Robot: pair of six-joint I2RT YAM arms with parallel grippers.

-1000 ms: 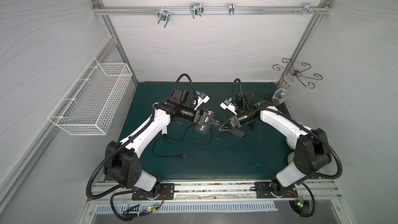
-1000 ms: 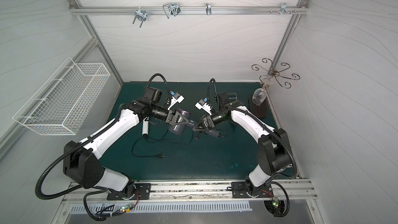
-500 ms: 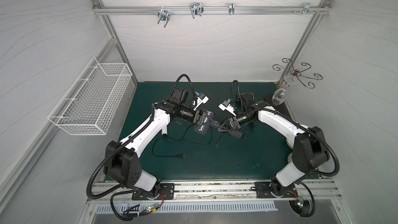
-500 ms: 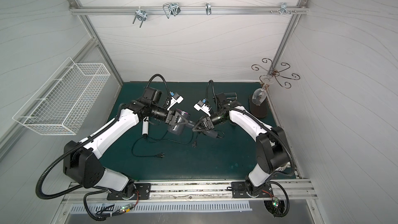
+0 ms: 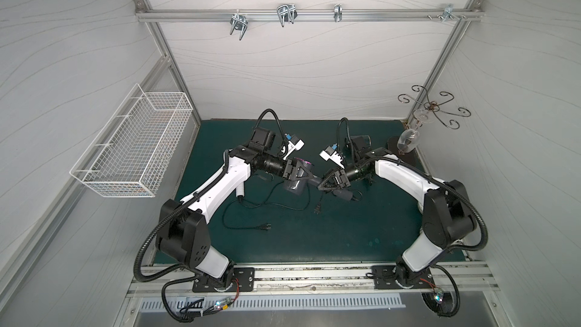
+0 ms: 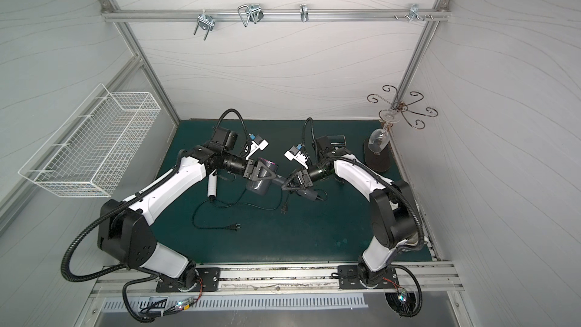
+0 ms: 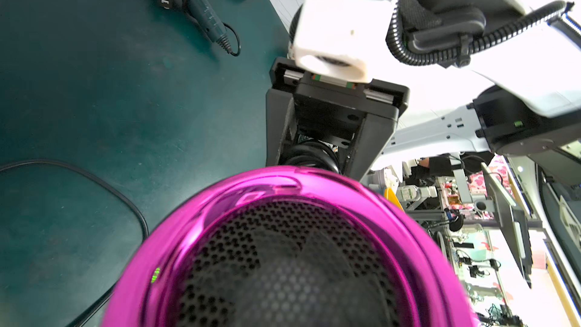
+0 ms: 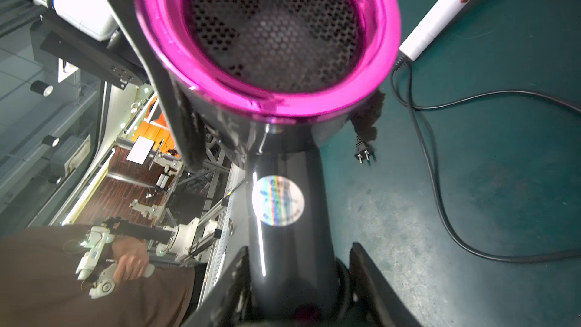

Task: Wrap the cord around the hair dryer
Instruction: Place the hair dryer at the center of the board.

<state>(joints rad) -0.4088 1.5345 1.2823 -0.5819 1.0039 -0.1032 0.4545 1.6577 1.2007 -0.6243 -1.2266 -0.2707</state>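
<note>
Magenta-rimmed, the hair dryer [image 5: 291,185] hung above the green counter [image 5: 345,234] between both arms. The left gripper [image 5: 305,177] had its jaws clamped on the barrel. The right gripper [image 5: 322,184] had its jaws clamped on the handle beside coils of cord [image 7: 311,155], the plug end trailing below.

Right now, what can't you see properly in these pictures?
- Whether the right hand squeezes the hair dryer handle: right wrist view, the picture edge cuts off its fingers.
- The sticker words, right wrist view: glare washes them out.
- That handle in the left wrist view: hidden behind the pink rim.
- The dark corded tool, in a top view: too small to name, partly under the right hand.
</note>
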